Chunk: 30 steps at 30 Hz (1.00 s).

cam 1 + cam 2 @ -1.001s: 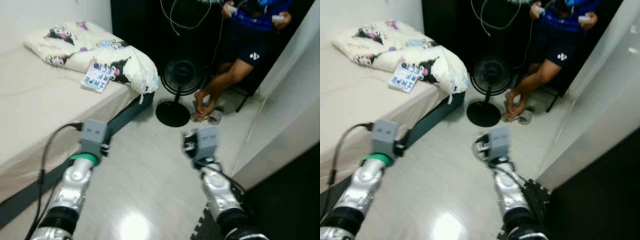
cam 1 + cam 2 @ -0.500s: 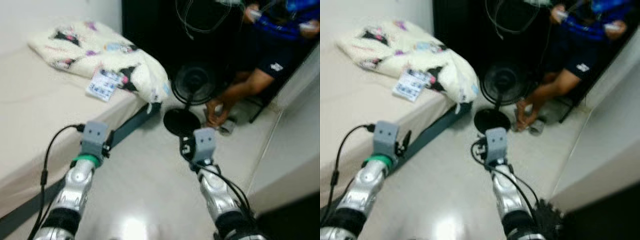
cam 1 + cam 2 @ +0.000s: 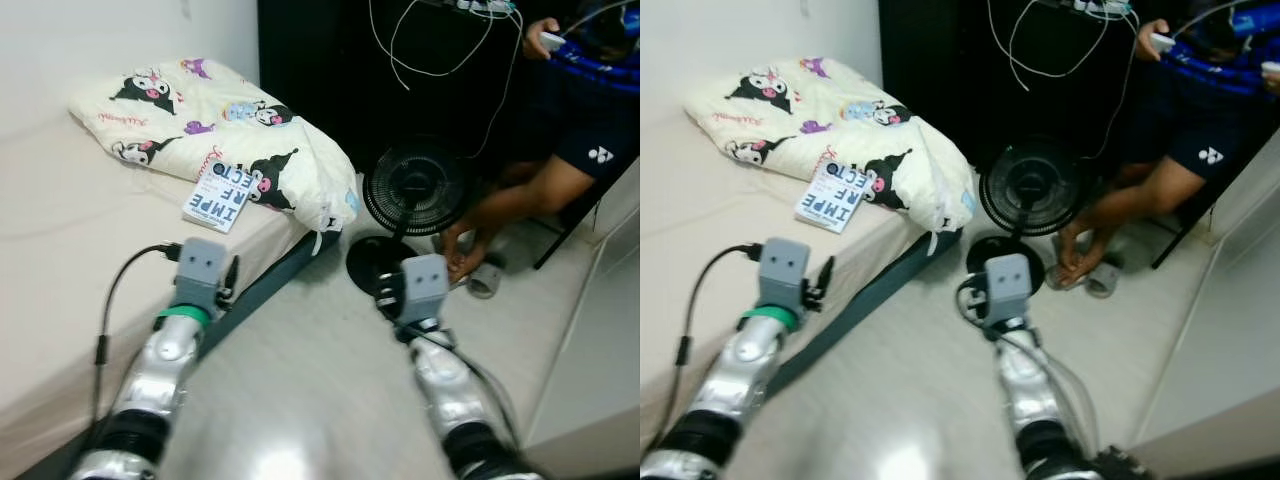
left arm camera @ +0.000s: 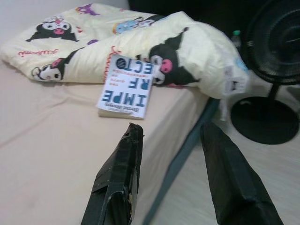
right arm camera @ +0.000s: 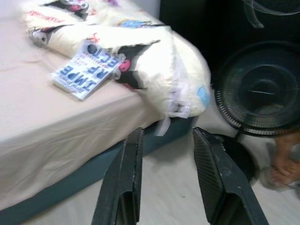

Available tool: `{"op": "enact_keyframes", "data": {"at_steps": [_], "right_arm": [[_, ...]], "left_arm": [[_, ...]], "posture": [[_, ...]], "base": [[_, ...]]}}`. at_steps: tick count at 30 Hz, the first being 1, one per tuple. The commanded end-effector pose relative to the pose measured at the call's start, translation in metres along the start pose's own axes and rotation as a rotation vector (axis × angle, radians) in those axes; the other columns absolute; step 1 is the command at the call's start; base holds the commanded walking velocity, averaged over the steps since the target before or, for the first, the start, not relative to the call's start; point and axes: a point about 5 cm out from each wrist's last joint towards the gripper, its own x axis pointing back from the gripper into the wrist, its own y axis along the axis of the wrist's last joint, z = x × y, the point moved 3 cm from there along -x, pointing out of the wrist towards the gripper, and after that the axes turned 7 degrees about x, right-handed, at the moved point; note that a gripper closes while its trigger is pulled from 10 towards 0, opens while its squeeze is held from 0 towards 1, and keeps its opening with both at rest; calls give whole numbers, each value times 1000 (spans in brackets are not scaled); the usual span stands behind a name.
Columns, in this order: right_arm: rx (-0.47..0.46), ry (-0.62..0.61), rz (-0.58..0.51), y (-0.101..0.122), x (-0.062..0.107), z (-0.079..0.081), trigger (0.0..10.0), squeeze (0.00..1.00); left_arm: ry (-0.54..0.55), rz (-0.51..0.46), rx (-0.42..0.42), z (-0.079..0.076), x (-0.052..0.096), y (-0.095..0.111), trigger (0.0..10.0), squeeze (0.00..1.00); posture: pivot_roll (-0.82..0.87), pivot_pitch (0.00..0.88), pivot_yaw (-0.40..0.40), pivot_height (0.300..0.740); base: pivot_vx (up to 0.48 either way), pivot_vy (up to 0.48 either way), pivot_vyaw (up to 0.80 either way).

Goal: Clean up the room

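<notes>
I'm in the approach step of the tidy-up: nothing is picked up yet, and I judge the one book (image 3: pixel 222 196) to be the thing to clear. It lies flat on the bed (image 3: pixel 60 250), near the bed's floor-side edge, its far end touching the cartoon-print quilt (image 3: pixel 220 120) bunched at the bed's far end.

My left gripper (image 4: pixel 171 154) hangs over the bed's edge, short of the book, fingers spread and empty. My right gripper (image 5: pixel 164 164) is off the bed, over the floor beside its dark base, also spread and empty.

Next I'd need to bring the left arm forward along the bed until the book sits between the fingers, then come in low at its near edge, since it lies flat.

Count: one book, one quilt, one black standing fan (image 3: pixel 410 190) past the bed's far corner, one seated person (image 3: pixel 560 150) beyond the fan.
</notes>
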Motion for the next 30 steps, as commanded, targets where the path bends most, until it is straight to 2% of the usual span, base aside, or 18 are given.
{"op": "enact_keyframes", "data": {"at_steps": [1,20,25,30], "right_arm": [[6,-28,18,-4,2,-10,10000,0],[32,-23,33,-7,2,-9,10000,0],[35,-23,39,-8,2,-9,10000,0],[36,-19,43,-8,2,-9,10000,0]], "left_arm": [[-14,21,3,-5,1,-6,10000,0],[-23,18,1,-8,-1,-4,10000,0],[-25,19,2,-8,-1,-4,10000,0],[-17,33,2,-8,-2,-5,10000,0]], "posture": [[1,8,19,735],[1,6,25,735],[1,6,26,735],[-1,4,28,735]], "base": [[442,0,0],[443,0,0],[425,0,800],[0,0,800]]}}
